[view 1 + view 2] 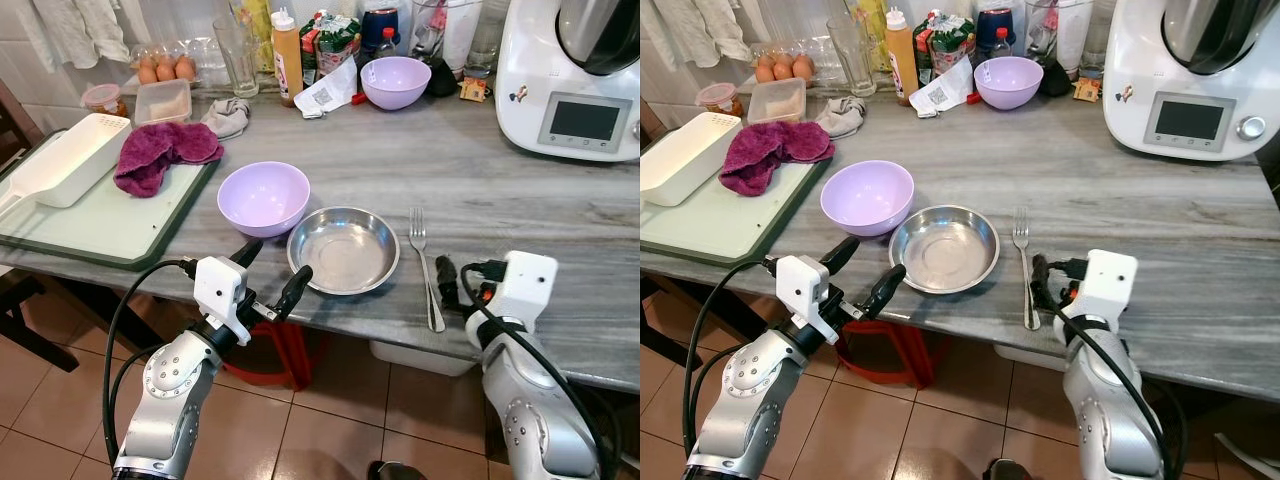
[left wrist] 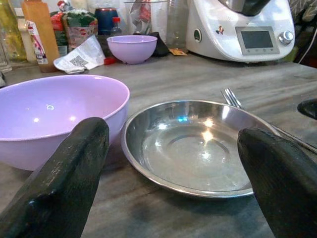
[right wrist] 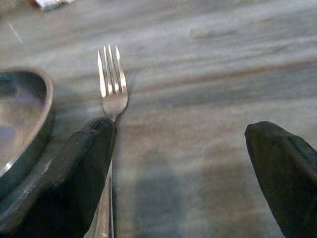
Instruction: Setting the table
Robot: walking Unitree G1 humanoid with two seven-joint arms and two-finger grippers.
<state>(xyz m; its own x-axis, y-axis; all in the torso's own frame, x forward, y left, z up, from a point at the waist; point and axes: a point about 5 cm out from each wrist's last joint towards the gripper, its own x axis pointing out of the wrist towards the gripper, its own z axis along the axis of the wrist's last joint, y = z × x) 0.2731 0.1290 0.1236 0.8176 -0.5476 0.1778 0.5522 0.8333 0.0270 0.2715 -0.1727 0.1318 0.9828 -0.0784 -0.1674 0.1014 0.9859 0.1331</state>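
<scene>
While both arms reach toward the near edge of the grey table [image 1: 500, 190], the left tool [image 1: 270, 272] hangs with its two black fingers spread wide and holding nothing. One finger points at the lilac bowl [image 1: 263, 197], the other at the rim of the steel dish [image 1: 343, 249]. From the left wrist, the dish [image 2: 198, 146] sits between the two fingers [image 2: 64, 178], just beyond their tips and touching neither. That view also shows the bowl [image 2: 54, 116] just beside the dish, and the fork tines [image 2: 230, 96] past the dish's far rim.

The right tool [image 3: 181, 163] is likewise wide open and empty. From the head, only one of its fingers [image 1: 445, 282] can be made out, lying close along the right of the fork [image 1: 425, 265]. The right wrist view shows both fingers. One finger overlaps the fork's neck [image 3: 113, 89], though whether it touches the metal cannot be told; the other stands well apart over bare table.

The fork lies flat just right of the dish, tines pointing away from the robot. A second lilac bowl [image 1: 396, 81] stands far back beside a white kitchen machine [image 1: 570, 80].
</scene>
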